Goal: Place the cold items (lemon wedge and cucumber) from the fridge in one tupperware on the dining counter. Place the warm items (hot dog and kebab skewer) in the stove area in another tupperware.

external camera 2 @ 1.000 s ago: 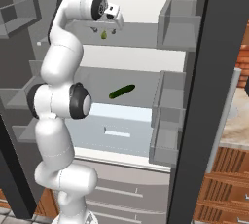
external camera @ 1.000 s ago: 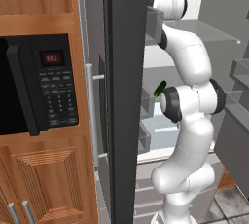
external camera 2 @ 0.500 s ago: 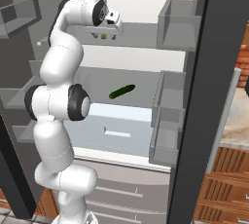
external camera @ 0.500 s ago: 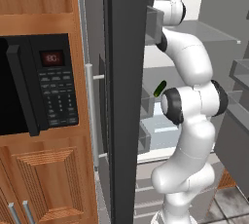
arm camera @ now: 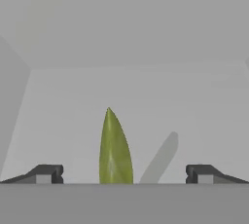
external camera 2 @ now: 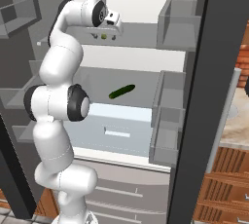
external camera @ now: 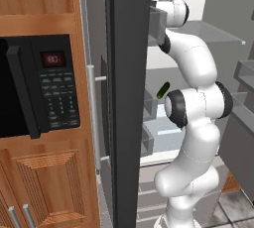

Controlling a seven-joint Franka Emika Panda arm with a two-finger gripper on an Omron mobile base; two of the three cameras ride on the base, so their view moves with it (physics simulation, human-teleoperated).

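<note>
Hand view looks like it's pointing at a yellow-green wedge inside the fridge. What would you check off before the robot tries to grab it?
1. Gripper open: ok, both finger tips stand wide apart.
2. Lemon wedge between the finger tips: ok, roughly centred, a little nearer the left one in the hand view.
3. Fingers touching the wedge: not yet, gaps show on both sides.
4. Gripper deep enough to close on it: cannot tell, the wedge's base is cut off at the bottom of the view.
5. Fridge door open: ok.
6. Cucumber clear of the arm: ok, it lies on a lower shelf.
</note>
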